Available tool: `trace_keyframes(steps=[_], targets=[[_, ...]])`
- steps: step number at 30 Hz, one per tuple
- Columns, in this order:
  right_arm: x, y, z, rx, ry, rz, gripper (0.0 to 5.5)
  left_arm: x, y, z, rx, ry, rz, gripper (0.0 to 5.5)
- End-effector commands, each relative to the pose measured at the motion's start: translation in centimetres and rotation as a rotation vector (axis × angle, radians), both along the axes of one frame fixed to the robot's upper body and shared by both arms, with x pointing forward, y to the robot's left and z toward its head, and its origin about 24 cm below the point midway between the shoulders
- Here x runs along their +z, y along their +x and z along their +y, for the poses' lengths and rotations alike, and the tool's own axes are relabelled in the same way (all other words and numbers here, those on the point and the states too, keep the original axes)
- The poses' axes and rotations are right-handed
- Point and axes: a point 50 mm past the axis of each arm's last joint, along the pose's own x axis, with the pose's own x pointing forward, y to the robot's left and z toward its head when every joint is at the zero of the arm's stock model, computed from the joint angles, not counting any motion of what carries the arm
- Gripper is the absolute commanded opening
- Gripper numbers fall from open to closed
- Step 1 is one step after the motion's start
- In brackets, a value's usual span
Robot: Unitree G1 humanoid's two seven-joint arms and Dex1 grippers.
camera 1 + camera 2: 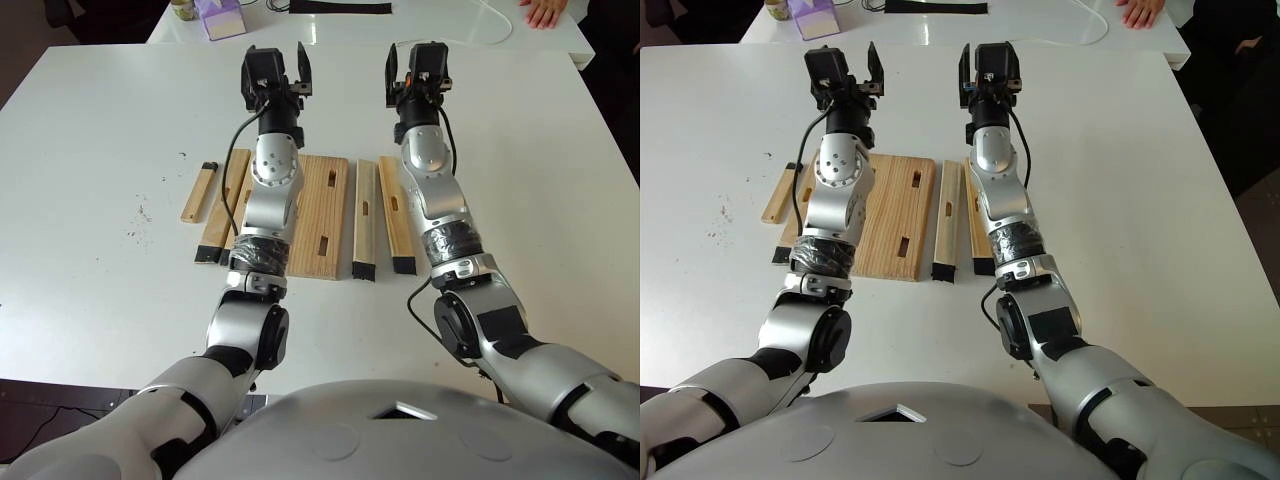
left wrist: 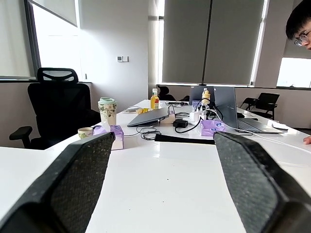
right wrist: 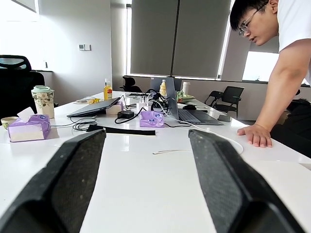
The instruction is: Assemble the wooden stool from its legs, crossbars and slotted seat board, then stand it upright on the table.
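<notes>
Ideally, the left pincer (image 1: 278, 54) and right pincer (image 1: 417, 54), both wide open and empty, are stretched out past the seat board (image 1: 322, 215).

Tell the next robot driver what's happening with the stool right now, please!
Left gripper: fingers open, empty, held over the table past the wood.
Right gripper: the same, open and empty.
The slotted seat board lies flat, partly under the left forearm.
Loose sticks lie beside it: a short stick far left, a long stick just right of the board; others are partly hidden by the arms.
Done: nothing joined.
Left: everything, then stand the stool up.
</notes>
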Motion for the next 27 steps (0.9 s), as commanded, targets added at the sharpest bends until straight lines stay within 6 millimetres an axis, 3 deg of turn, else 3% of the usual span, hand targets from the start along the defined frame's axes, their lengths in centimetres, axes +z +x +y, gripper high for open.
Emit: trace_keyframes(steps=[1, 2, 7, 10, 13, 18, 22, 24, 27], targets=[[0.4, 0.1, 0.5, 0.010, -0.005, -0.005, 3.12, 0.0, 0.0, 0.0, 0.003, 0.004, 0.002, 3.32], [0.4, 0.0, 0.5, 0.013, -0.003, -0.006, 3.12, 0.1, 0.1, 0.1, 0.009, 0.004, -0.001, 3.12], [0.3, -0.2, 0.4, 0.015, -0.001, -0.007, 3.12, 0.1, -0.1, 1.9, 0.032, -0.030, 0.020, 3.12], [0.4, -0.3, 0.4, 0.021, 0.039, -0.002, 3.12, -0.6, -0.8, 4.7, 0.007, -0.061, 0.086, 3.12], [0.0, -0.7, 0.2, 0.026, 0.053, 0.012, 3.12, -1.7, -2.0, 8.0, -0.143, -0.005, 0.182, 3.12], [-0.9, -1.3, -0.4, 0.015, 0.011, 0.024, 3.12, -1.9, -4.3, 15.9, -0.255, 0.134, 0.337, 3.12], [-0.9, -1.6, -0.2, -0.004, -0.009, 0.010, 3.12, -2.9, -7.7, 20.9, -0.260, 0.202, 0.484, 3.12], [-0.9, -1.7, -0.2, -0.015, -0.021, 0.008, 3.12, -4.1, -9.1, 22.5, -0.250, 0.229, 0.560, 3.12], [-0.9, -1.8, -0.2, -0.026, -0.029, 0.010, 3.12, -6.2, -10.3, 23.1, -0.279, 0.229, 0.668, 3.12]])
